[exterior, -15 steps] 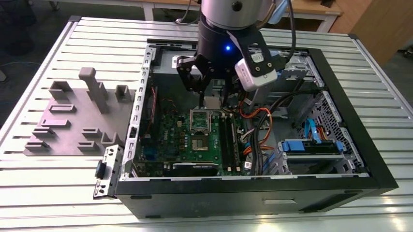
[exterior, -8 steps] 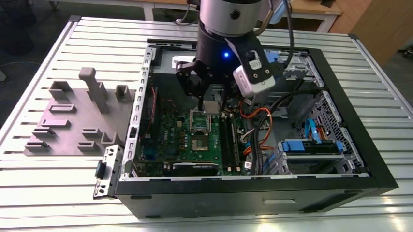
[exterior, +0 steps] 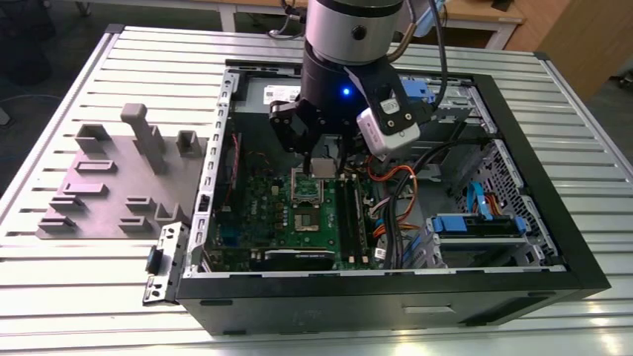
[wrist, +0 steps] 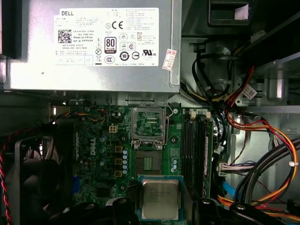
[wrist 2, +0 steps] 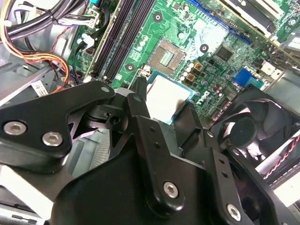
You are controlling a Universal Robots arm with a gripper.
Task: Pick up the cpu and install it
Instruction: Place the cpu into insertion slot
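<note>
The cpu (exterior: pixel 325 166) is a small silver square chip hanging under my gripper (exterior: pixel 325 157), a little above the motherboard (exterior: pixel 267 200) inside the open computer case (exterior: pixel 396 293). In both wrist views the cpu (wrist: pixel 160 199) (wrist 2: pixel 168 96) sits between the black fingers (wrist: pixel 123 210) (wrist 2: pixel 136 105), and the gripper (wrist: pixel 161 212) (wrist 2: pixel 164 110) is shut on it. The open socket (wrist: pixel 149 125) (wrist 2: pixel 166 52) (exterior: pixel 310 191), its metal frame lifted, lies just beyond the chip in the wrist views and just below it in the exterior view.
A silver power supply (wrist: pixel 93 42) fills the far end of the case. Black memory sticks (wrist: pixel 194 150) run beside the socket, with bundled cables (wrist: pixel 253 140) past them. A black fan (wrist 2: pixel 243 129) stands on the other side. A grey fixture plate (exterior: pixel 109 178) lies on the table at the exterior view's left.
</note>
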